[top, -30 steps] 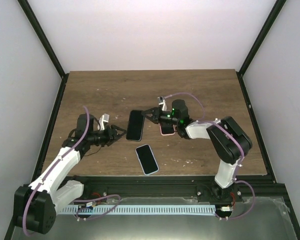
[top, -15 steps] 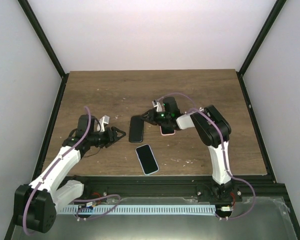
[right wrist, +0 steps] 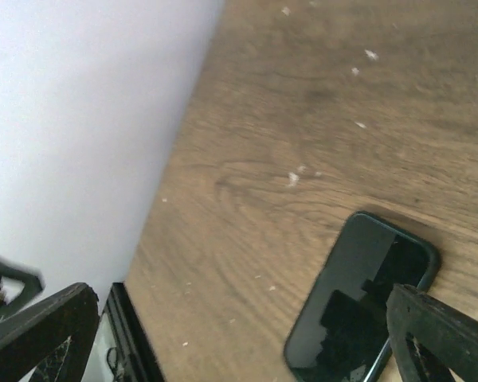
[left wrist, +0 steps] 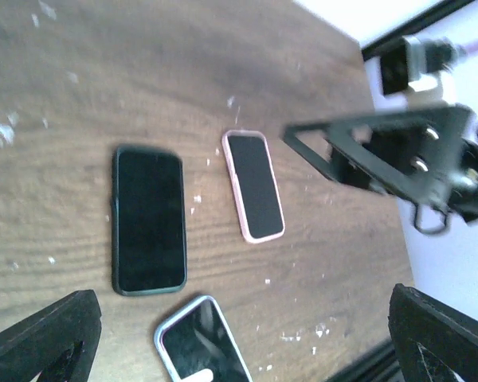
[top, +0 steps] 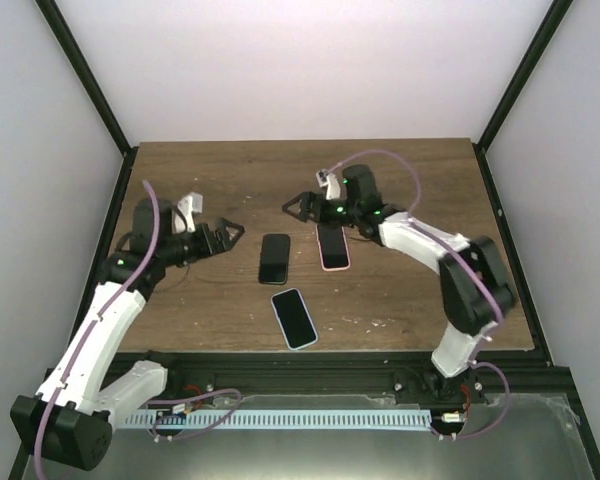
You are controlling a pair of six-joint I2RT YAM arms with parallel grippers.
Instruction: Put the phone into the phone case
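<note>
Brown wooden table (top: 420, 180) with pale walls (top: 280, 70) behind it is what the overhead view shows, and three flat handsets lie face up near its middle. The black handset (top: 273, 258) and the pink-edged handset (top: 332, 246) lie side by side, close but apart, and roughly parallel. The pale-edged handset (top: 294, 318) lies nearer the arm bases, tilted, and touches neither. Which of the three is the bare case cannot be told from these views. The left gripper (top: 230, 230) hovers to the left of the black handset, clear of it, with its jaws spread and nothing between them. The right gripper (top: 296, 207) hangs on the far side of the black and pink-edged handsets, touching neither, its jaws likewise parted and empty. From the left wrist, the black handset shows a dark greenish rim, the pink-edged one sits to its right, and the pale-edged one is cut off by the lower edge. That arm's own fingers (left wrist: 44, 338) stand wide apart in the bottom corners, and the other arm's pincer is a blurred shape on the right. From the right wrist, only the black handset appears, glossy at lower right on the flecked wood, with this arm's fingers (right wrist: 32, 326) also set wide and holding nothing.
</note>
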